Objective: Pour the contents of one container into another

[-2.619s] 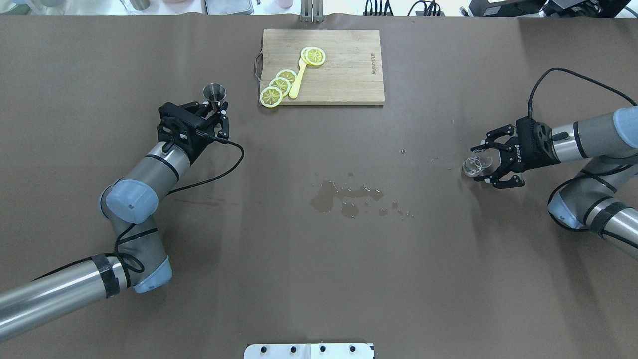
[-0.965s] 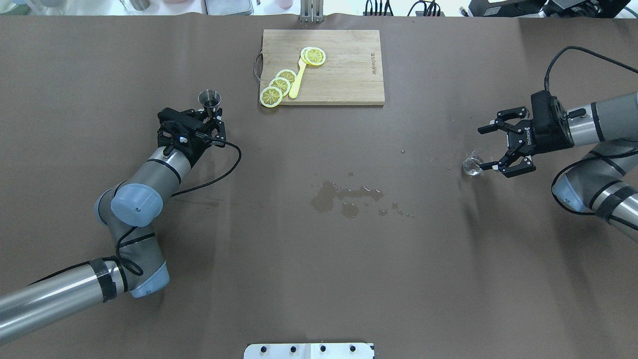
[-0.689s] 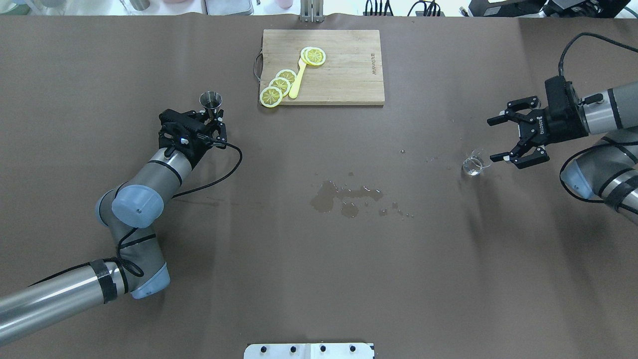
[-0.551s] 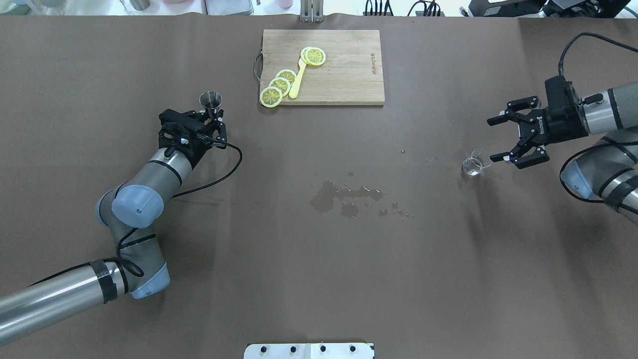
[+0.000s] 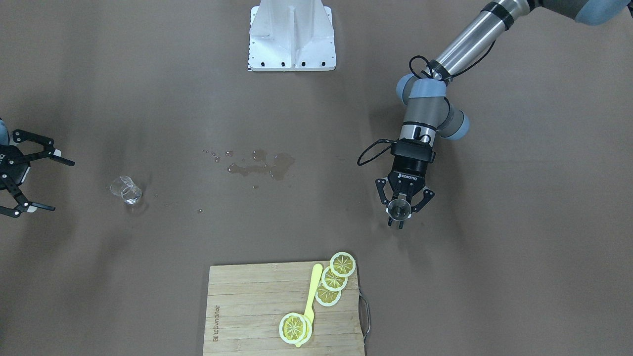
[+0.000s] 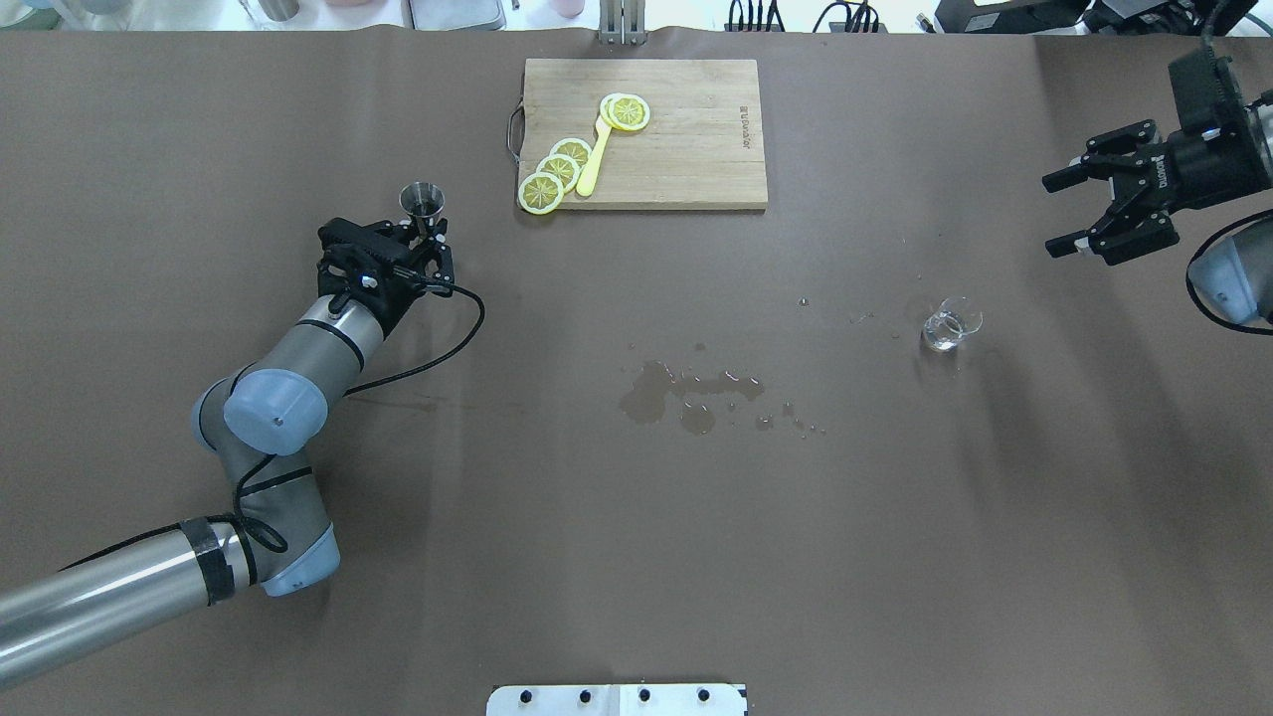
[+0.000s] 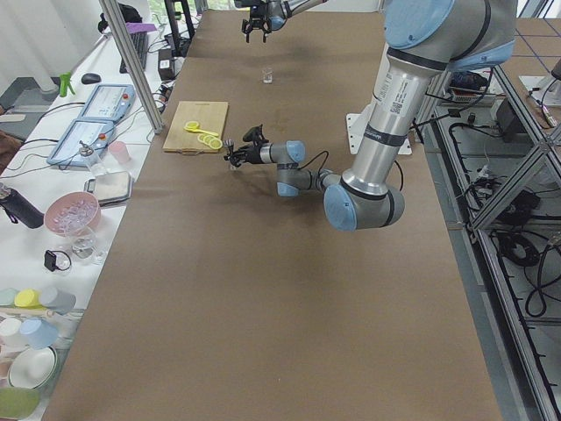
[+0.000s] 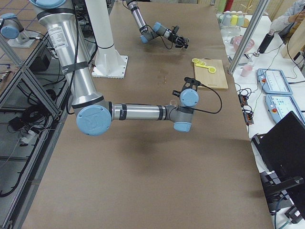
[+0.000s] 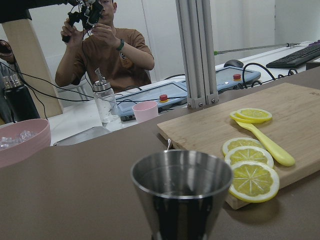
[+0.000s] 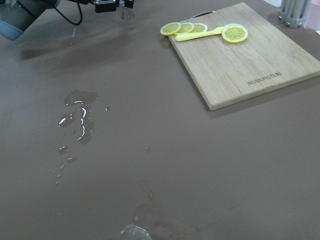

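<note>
One right hand retreated, glass cup freed

ROBOTIQ is printed on the left gripper; the cutting board bears a burnt-in brand, seemingly unreadable.

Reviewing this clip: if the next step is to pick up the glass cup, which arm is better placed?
Right. The glass cup stands on the robot's right side, and the right gripper is open, empty and nearer. The left gripper is far off on the other side, closed on the jigger.
</note>
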`<act>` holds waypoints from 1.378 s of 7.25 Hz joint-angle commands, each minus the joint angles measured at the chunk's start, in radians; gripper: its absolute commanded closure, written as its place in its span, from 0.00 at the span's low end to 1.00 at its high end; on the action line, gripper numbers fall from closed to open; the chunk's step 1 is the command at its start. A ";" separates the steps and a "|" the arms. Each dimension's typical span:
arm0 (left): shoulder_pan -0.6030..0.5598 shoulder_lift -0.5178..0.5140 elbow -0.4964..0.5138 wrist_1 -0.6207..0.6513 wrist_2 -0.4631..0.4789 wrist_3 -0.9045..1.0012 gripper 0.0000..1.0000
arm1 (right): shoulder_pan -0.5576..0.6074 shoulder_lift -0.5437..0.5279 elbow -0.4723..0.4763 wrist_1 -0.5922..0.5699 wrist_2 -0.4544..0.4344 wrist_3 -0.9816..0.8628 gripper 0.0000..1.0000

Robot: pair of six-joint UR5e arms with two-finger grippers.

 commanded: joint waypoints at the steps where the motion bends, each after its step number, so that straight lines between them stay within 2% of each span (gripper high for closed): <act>1: 0.009 0.000 0.000 0.000 0.002 0.000 0.83 | 0.031 -0.002 0.001 -0.158 -0.005 -0.026 0.01; 3: 0.016 -0.002 0.001 0.001 0.002 0.002 0.83 | 0.037 0.007 0.006 -0.360 -0.037 -0.055 0.00; 5: 0.021 -0.002 0.001 0.000 0.002 0.002 0.83 | 0.041 0.021 0.009 -0.492 -0.105 -0.101 0.00; 6: 0.026 -0.002 0.003 0.000 0.002 0.003 0.83 | 0.050 0.012 0.038 -0.587 -0.143 -0.101 0.00; 8: 0.029 -0.002 0.006 -0.002 0.002 0.002 0.83 | 0.063 -0.003 0.132 -0.862 -0.186 -0.101 0.00; 9: 0.029 -0.002 0.006 -0.002 0.002 0.002 0.83 | 0.064 -0.034 0.161 -0.932 -0.235 -0.101 0.00; 10: 0.029 0.000 0.004 -0.002 0.002 0.002 0.74 | 0.067 -0.084 0.201 -0.989 -0.267 -0.101 0.00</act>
